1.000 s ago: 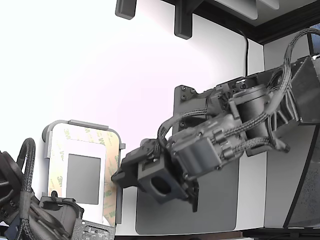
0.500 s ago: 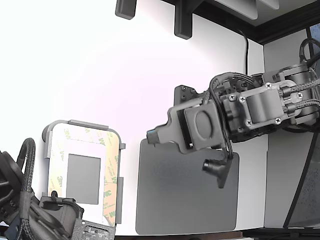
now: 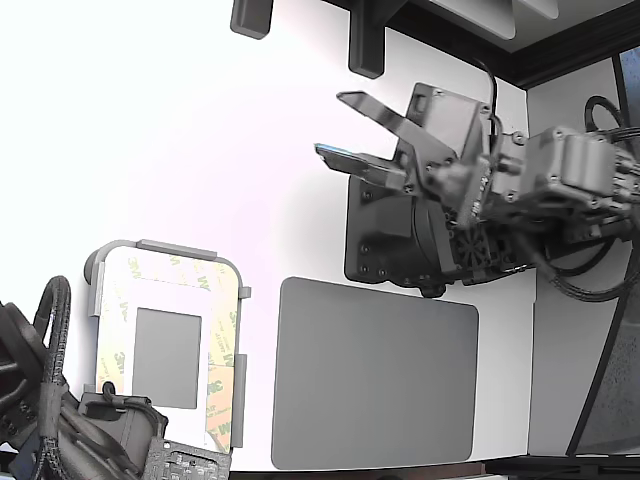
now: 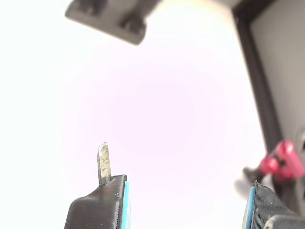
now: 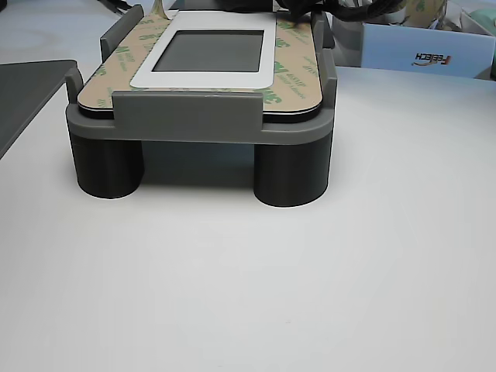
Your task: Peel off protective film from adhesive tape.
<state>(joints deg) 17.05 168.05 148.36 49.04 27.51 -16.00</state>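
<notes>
Tan protective film (image 3: 222, 385) faces the adhesive tape (image 5: 293, 74) at seven o'clock in the exterior view. Our claw (image 3: 340, 125) hangs released and empty, well apart; we judge a low pinch at a liner corner best.

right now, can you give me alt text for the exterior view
An open gripper hangs empty over the white table, far from the grey fixture holding a dark rectangle bordered by 3M-printed protective film. A dark grey mat lies to the right of the fixture.
</notes>
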